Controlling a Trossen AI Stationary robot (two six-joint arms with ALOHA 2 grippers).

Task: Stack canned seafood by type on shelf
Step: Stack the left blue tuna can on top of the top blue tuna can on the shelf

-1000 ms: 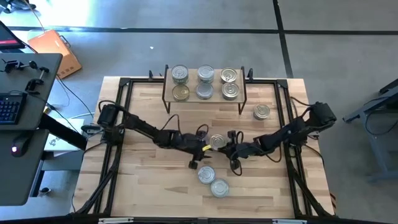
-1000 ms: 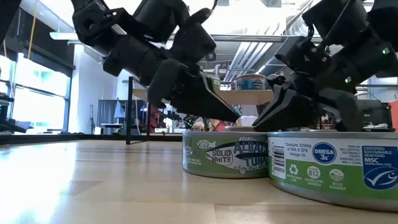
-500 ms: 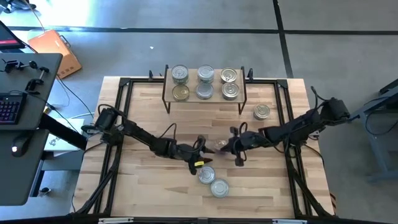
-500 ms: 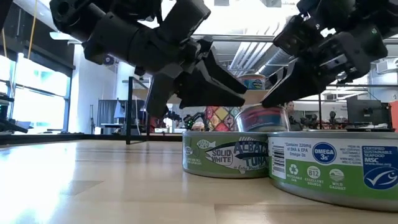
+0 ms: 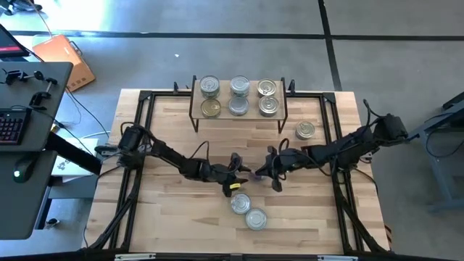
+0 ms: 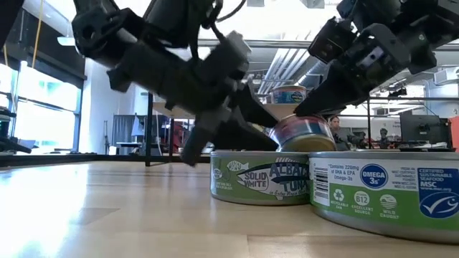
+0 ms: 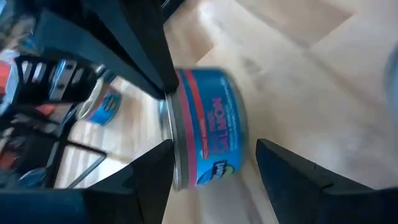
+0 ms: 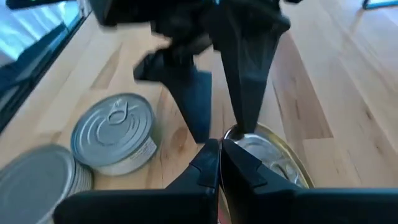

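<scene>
A blue-and-red salmon tin point(image 7: 208, 127) with a gold lid point(image 8: 270, 163) sits tilted at mid-table between my two grippers. My right gripper point(image 8: 218, 152) is shut at the lid's edge. My left gripper point(image 7: 214, 171) is open, one finger on either side of the tin, with a gap showing on at least one side. The shelf point(image 5: 223, 98) at the table's far side carries several tins. Two silver tins point(image 5: 247, 211) lie near the front edge, and one tin point(image 5: 305, 130) lies right of the shelf. My right gripper has the salmon tin by the rim of its gold lid point(image 8: 235, 134), pinched at the free ends of the shut fingers. The fingers point(image 6: 310, 107) slant down from the table's right. The tin point(image 6: 305, 134) hangs tilted; the near tins hide whether its base touches the table.
Two green-labelled tuna tins point(image 6: 262, 179) point(image 6: 387, 193) stand close in front of the low camera and hide the tabletop under the grippers. Black frame rails point(image 5: 138, 145) run along the table's sides. Bare wood lies left of the two near tins.
My right gripper has risen and rolled, bringing the salmon tin up into the low view above the near tins. My left gripper has rolled and spread its fingers off the tin. The tin now tilts more than half a second ago.
</scene>
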